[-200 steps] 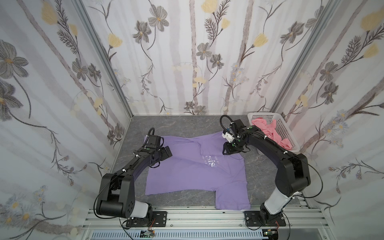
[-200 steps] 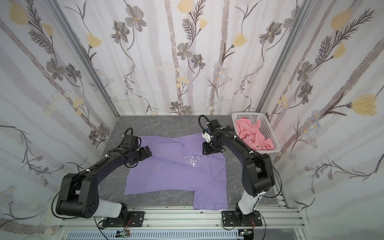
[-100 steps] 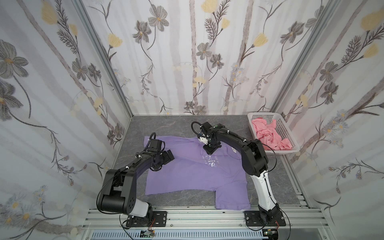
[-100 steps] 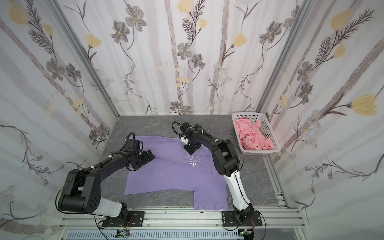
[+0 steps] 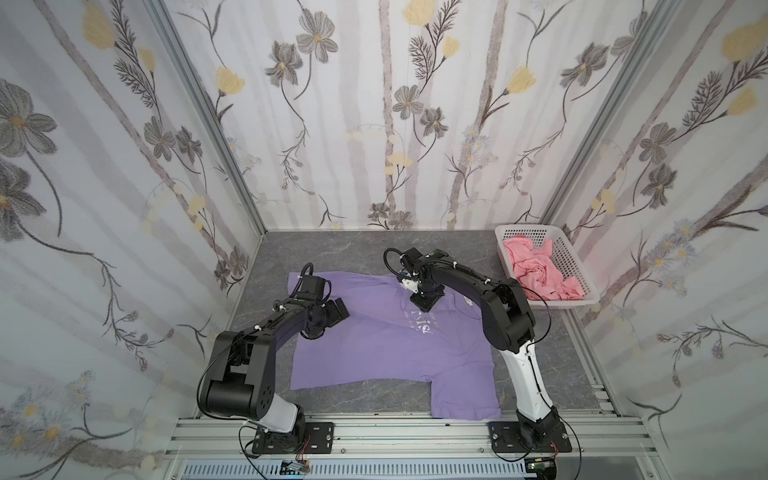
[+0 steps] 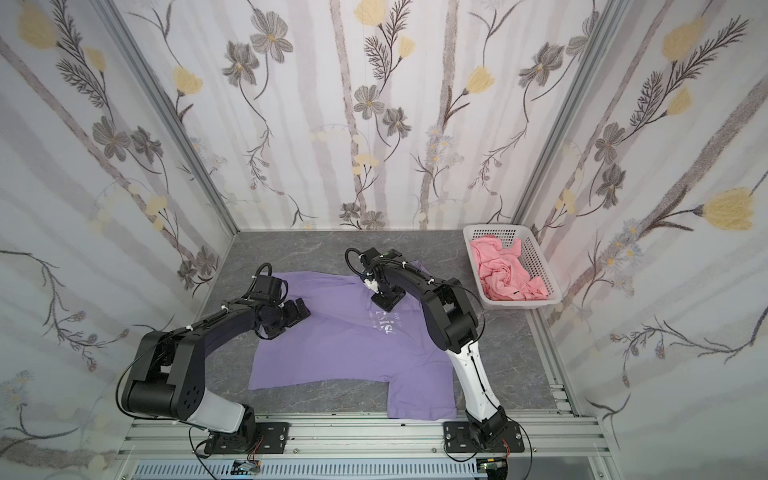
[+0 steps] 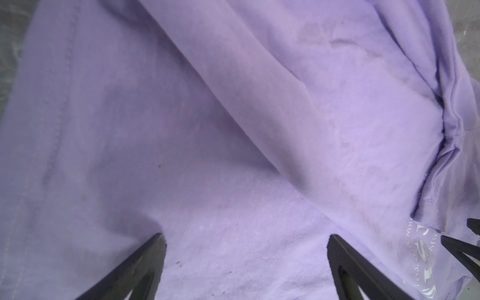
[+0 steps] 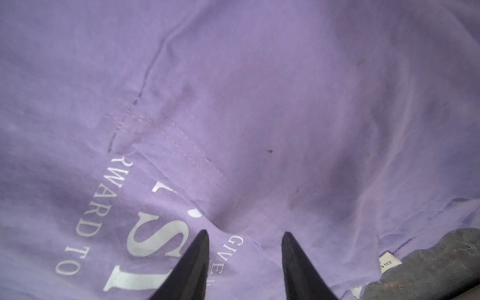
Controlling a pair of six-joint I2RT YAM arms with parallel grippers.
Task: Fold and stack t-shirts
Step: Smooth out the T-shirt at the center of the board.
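Note:
The lavender-purple t-shirt (image 5: 374, 349) (image 6: 332, 353) lies spread on the grey table, with white lettering (image 5: 419, 326) on its chest. A folded-over hem edge covers the top of that lettering (image 8: 145, 233). My left gripper (image 5: 337, 312) (image 7: 245, 236) is wide open just over the shirt's left side, with only flat cloth (image 7: 233, 130) between its fingers. My right gripper (image 5: 428, 301) (image 8: 244, 232) points down at the top of the lettering, jaws partly apart and holding nothing. The salmon-pink garment (image 5: 540, 274) lies crumpled in a basket.
A white slotted basket (image 5: 577, 266) (image 6: 540, 266) stands at the back right against the wall. Flowered walls close in the table on three sides. Bare grey tabletop (image 5: 332, 253) shows behind the shirt and to its front left (image 5: 266, 332).
My right gripper swung left from the shirt's right shoulder to the chest lettering. My left gripper sank a little over the same part of the shirt.

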